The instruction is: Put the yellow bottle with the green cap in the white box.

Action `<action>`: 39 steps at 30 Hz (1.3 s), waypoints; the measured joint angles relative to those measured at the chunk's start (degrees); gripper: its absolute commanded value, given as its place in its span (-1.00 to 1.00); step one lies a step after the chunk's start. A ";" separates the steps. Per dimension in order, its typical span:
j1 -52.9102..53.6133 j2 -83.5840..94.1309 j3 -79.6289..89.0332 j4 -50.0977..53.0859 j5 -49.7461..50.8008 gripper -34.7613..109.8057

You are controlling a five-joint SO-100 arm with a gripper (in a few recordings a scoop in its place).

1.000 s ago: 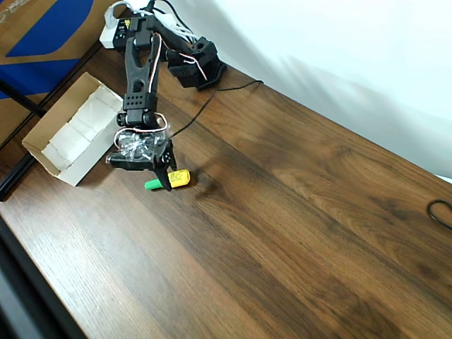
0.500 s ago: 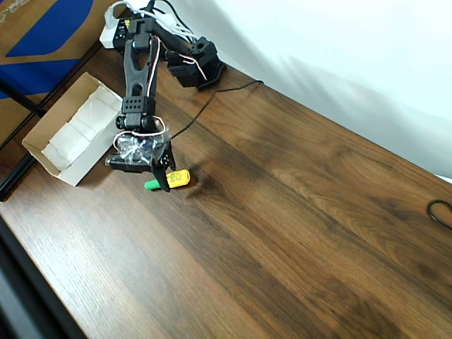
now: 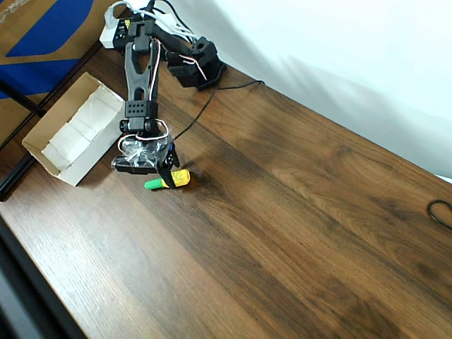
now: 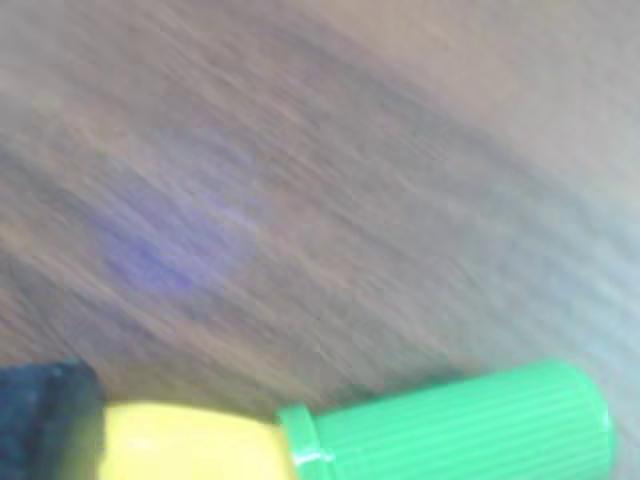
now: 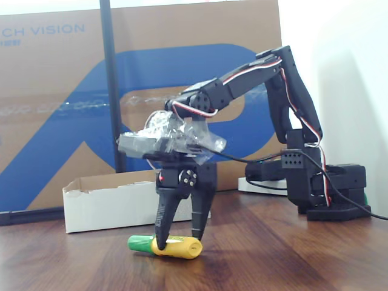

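1. Overhead view: the white box sits near the bench's left edge, beside blue-printed cardboard.
2. The fingers straddle the yellow bottle with the green cap, lying on dark wood just beside the box.

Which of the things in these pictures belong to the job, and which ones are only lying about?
Belong to the job:
- yellow bottle with green cap, lying on the table between the fingers
- white box, open and beside the arm
- gripper

Only lying about:
- brown-and-blue cardboard behind the table
- black cable on the wood
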 measured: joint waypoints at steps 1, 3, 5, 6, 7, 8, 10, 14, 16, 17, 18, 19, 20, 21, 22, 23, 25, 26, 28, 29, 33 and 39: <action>0.26 0.00 0.35 0.00 0.35 -0.14; 0.62 0.09 1.41 0.00 0.26 -0.16; 0.62 0.09 2.02 0.00 -0.35 -0.18; 0.62 0.09 2.02 0.00 -0.53 -0.19; 0.97 0.09 2.02 0.00 -1.14 -0.21; 1.14 0.18 2.46 0.00 -0.44 -0.23; 1.41 0.26 2.72 0.00 -0.70 -0.30; 1.23 0.62 2.81 0.00 -1.05 -0.47; 1.23 0.62 2.81 0.00 -1.14 -0.52; 1.23 0.62 2.81 0.00 -1.14 -0.52; 1.23 0.62 2.81 0.00 -1.14 -0.52; 1.23 0.62 2.81 0.00 -1.05 -0.52; 1.23 0.62 2.81 0.00 -0.62 -0.52; 1.23 0.62 2.81 0.00 -0.35 -0.52; 1.32 0.62 2.81 0.00 -0.18 -0.52; 1.58 0.70 2.81 0.00 -0.09 -0.52; 1.76 0.79 3.16 -0.09 0.00 -0.52; 1.76 1.49 3.69 -0.35 0.00 -0.52; 1.85 2.64 4.66 0.62 0.00 -0.52; 2.20 3.43 5.36 0.70 0.00 -0.52; 3.78 8.61 7.38 1.93 0.00 -0.52; 7.12 17.05 8.96 1.93 0.00 -0.52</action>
